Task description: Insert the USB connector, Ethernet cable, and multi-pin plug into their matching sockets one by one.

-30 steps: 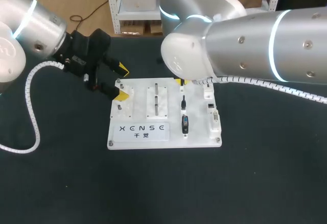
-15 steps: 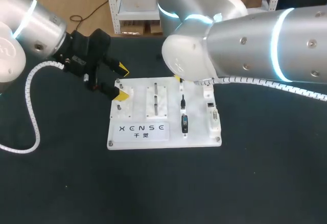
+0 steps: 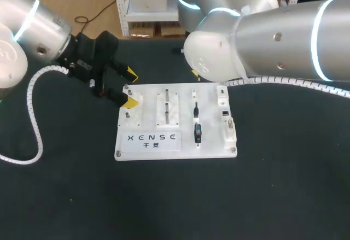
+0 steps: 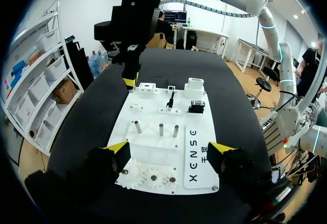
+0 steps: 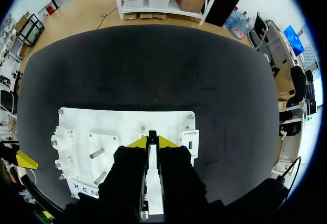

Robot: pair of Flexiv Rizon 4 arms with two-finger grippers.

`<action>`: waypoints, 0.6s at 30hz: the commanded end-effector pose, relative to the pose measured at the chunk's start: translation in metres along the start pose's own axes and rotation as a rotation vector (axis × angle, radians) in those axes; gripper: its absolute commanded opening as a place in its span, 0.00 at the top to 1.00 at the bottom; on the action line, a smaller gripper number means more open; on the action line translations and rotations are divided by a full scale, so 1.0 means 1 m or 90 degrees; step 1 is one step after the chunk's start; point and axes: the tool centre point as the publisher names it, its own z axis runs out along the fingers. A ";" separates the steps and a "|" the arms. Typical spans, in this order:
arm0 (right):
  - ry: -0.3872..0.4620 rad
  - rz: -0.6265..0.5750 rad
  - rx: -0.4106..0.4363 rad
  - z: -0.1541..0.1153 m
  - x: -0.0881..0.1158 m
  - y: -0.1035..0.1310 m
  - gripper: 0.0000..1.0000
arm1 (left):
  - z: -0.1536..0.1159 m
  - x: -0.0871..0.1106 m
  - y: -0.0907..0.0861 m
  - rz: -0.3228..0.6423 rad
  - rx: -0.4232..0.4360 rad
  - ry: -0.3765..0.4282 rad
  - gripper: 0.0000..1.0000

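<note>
**R claw pinched on small dark piece above board's 12 o'clock edge; L claw wide open at 10 o'clock corner**

Head view: white board (image 3: 213, 141) lies mid-surface (image 3: 65, 196), black cloth all round. L arm (image 3: 27, 37) comes in from 9–10 o'clock. L claw (image 3: 130, 88) hangs over the board's 10 o'clock corner, fingers spread wide, nothing btwn them. R arm (image 3: 273, 37) sweeps in from 2 o'clock, and its bulk hides most of R claw here; only a bit of yellow shows just past the board's 12 o'clock edge.

R wrist view: R claw (image 5: 152, 142) has its yellow tips nearly together, clamped from both sides on a small dark piece (image 5: 152, 133) that pokes out ahead of them. Which connector it is, can't tell. Board lies below and ahead of the claw.

L wrist view: board sits under and btwn L claw's open fingers, w/ gears (image 4: 148, 175) at the near edge and three upright pegs (image 4: 160, 129) just beyond. R claw is over the board's far edge.

Still on the board, right of centre in head view: thin black connector (image 3: 196, 109) standing in its holder, black block plug (image 3: 197, 132) just beside it toward 6 o'clock. Sockets (image 3: 228, 124) line the board's 3 o'clock edge, all apart from both claws.
</note>
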 end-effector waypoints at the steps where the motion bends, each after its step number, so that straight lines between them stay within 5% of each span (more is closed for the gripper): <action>1: -0.027 -0.001 0.002 -0.005 0.010 -0.017 1.00 | 0.000 0.000 0.001 0.000 0.002 0.003 0.00; 18: -0.028 -0.010 0.024 0.006 0.033 -0.050 1.00 | 0.000 0.000 0.001 0.000 0.002 0.003 0.00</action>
